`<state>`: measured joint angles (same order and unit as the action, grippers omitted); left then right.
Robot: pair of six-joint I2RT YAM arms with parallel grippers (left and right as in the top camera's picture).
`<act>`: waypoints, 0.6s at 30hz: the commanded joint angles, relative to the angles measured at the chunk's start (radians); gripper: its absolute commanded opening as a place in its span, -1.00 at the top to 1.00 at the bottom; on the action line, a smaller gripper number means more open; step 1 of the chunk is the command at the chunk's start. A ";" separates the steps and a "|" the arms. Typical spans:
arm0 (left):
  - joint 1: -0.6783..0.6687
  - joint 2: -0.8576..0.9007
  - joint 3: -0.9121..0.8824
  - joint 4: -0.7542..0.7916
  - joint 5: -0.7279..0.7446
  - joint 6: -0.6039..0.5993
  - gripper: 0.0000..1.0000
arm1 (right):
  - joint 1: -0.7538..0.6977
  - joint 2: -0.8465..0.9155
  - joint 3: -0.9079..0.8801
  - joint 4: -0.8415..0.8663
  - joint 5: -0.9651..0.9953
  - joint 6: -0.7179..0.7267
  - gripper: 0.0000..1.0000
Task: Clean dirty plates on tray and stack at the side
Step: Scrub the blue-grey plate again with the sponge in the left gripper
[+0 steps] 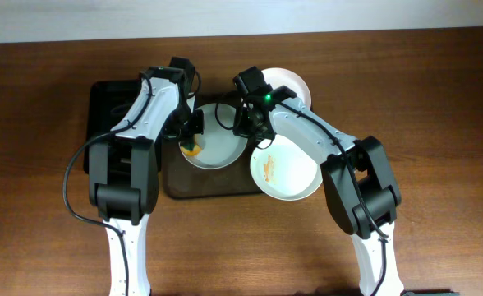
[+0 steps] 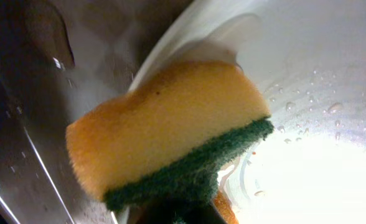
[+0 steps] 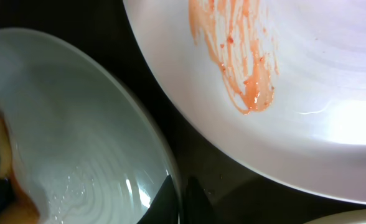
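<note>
A dark brown wooden table (image 1: 44, 247) filled nearly the whole view. A pale strip (image 1: 225, 16) ran beyond its far edge.

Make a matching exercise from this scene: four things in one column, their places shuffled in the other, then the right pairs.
1. yellow foam sponge with green scouring face
2. round white plate with orange-red smear
3. round white plate wet with droplets
4. black rectangular bin

A. left of the dark brown tray
B. front right, by the tray's right edge
C. centre of the tray
D. at the wet plate's left rim

Pairs: 1-D, 2-B, 3-C, 4-A
</note>
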<state>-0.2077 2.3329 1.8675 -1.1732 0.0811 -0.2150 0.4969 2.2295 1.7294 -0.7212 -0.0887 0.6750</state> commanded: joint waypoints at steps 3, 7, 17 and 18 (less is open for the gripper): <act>-0.039 0.091 -0.098 0.030 0.042 -0.016 0.99 | 0.006 0.005 0.002 0.026 -0.017 0.022 0.92; -0.057 0.092 -0.117 0.134 -0.083 -0.020 0.99 | 0.006 0.005 0.002 0.027 -0.017 0.022 0.92; -0.177 0.090 -0.256 0.301 -0.411 -0.092 0.99 | 0.006 0.005 0.002 0.027 -0.016 0.021 0.92; -0.179 0.086 -0.256 0.299 -0.410 -0.114 0.99 | 0.006 0.005 0.002 0.027 -0.016 0.021 0.92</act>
<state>-0.3588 2.2711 1.7058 -0.8696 -0.3344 -0.2821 0.4946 2.2360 1.7290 -0.7120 -0.0689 0.6811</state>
